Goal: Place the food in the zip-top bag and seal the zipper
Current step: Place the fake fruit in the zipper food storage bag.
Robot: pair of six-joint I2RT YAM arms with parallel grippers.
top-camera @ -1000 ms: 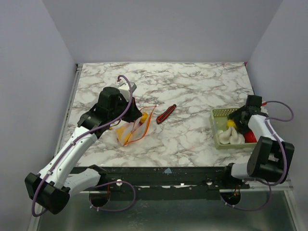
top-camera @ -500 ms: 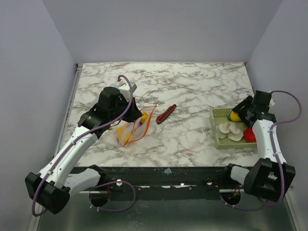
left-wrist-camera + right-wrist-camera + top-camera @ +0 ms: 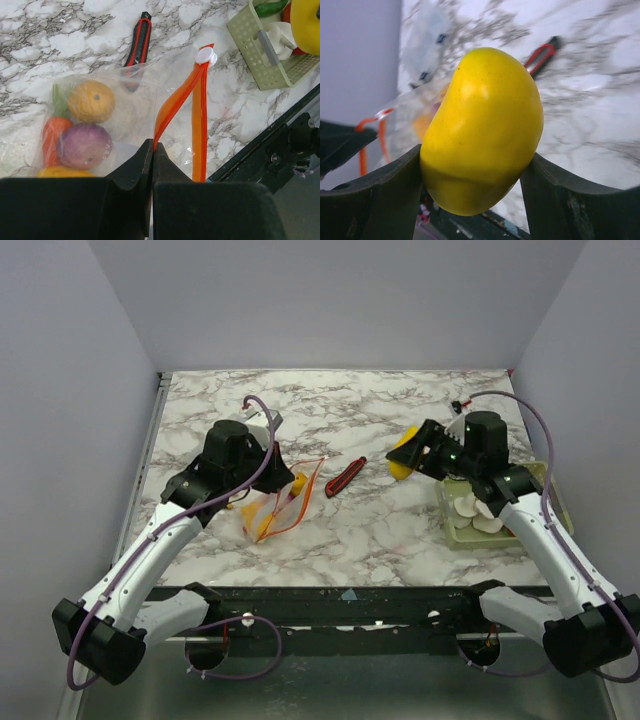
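The clear zip-top bag [image 3: 275, 508] lies left of the table's middle, its mouth held open. It holds an orange fruit [image 3: 91, 101], a purple one [image 3: 82, 145] and a carrot [image 3: 50, 137]. My left gripper [image 3: 152, 150] is shut on the orange-red zipper strip [image 3: 172, 107]; its white slider [image 3: 206, 55] is at the far end. My right gripper [image 3: 408, 458] is shut on a yellow toy fruit [image 3: 482, 127] and holds it above the table between the basket and the bag. White [image 3: 478, 512] and red food sit in the green basket [image 3: 450, 478].
A slim red-and-black stick [image 3: 345, 476] lies on the marble between the bag and my right gripper. The green basket stands at the right edge of the table. The table's front edge and black rail run along the bottom.
My right gripper lifted the yellow fruit out of the basket and carried it left, over the table. My left gripper and the bag have not moved.
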